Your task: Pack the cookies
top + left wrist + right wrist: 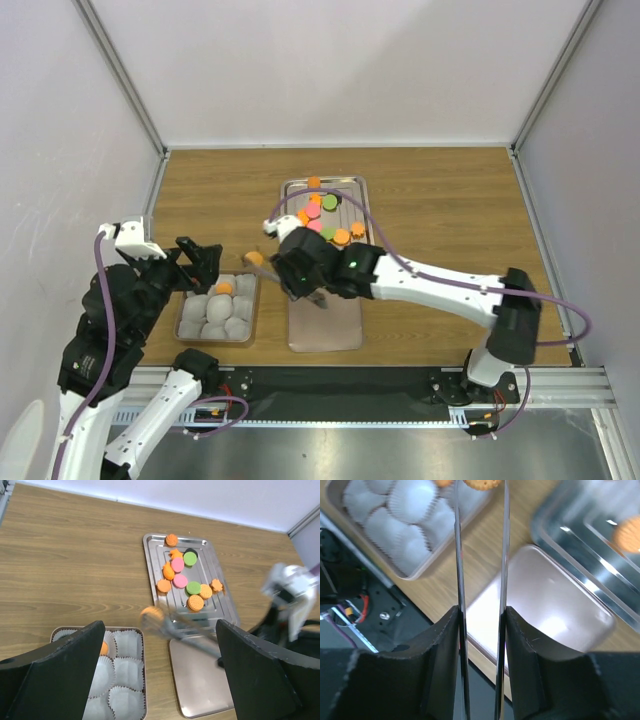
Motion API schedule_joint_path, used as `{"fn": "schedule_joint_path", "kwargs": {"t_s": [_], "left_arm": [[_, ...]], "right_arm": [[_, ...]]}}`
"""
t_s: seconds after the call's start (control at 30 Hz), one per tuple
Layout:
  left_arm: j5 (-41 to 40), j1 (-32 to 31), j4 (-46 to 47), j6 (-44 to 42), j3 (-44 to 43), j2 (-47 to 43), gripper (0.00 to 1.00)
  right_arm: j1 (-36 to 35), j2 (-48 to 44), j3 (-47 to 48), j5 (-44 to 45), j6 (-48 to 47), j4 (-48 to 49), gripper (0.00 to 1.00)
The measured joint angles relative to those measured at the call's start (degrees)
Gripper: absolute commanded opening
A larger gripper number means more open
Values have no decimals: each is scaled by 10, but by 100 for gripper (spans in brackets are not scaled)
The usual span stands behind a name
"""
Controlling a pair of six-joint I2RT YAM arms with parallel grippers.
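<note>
Several cookies [322,212], orange, pink, green and black, lie on the steel tray [345,185]. My right gripper [300,270] is shut on metal tongs [460,555]. The tongs pinch one orange cookie [254,258] at their tip, over the table just right of the small box [216,310]. That cookie also shows in the left wrist view [151,614] and the right wrist view [481,484]. One orange cookie [224,288] sits in a white paper cup of the box. My left gripper [205,262] is open and empty above the box's far edge.
A flat pinkish lid [325,325] lies on the table, right of the box and in front of the steel tray. White walls with metal posts enclose the table on three sides. The black base rail runs along the near edge.
</note>
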State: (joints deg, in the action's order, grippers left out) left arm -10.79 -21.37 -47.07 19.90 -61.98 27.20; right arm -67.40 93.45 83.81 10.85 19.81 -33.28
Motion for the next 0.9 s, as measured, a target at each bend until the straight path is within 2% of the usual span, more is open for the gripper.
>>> {"fn": "schedule_joint_path", "kwargs": {"t_s": [0.17, 0.37, 0.9], "left_arm": [[-5, 0, -3, 0, -13, -6, 100], [-10, 0, -11, -1, -19, -11, 100], [-11, 0, -16, -5, -20, -11, 100]], "right_arm": [[-36, 82, 67, -14, -13, 7, 25], [-50, 137, 101, -14, -19, 2, 26], [-63, 151, 116, 43, -21, -26, 31]]}}
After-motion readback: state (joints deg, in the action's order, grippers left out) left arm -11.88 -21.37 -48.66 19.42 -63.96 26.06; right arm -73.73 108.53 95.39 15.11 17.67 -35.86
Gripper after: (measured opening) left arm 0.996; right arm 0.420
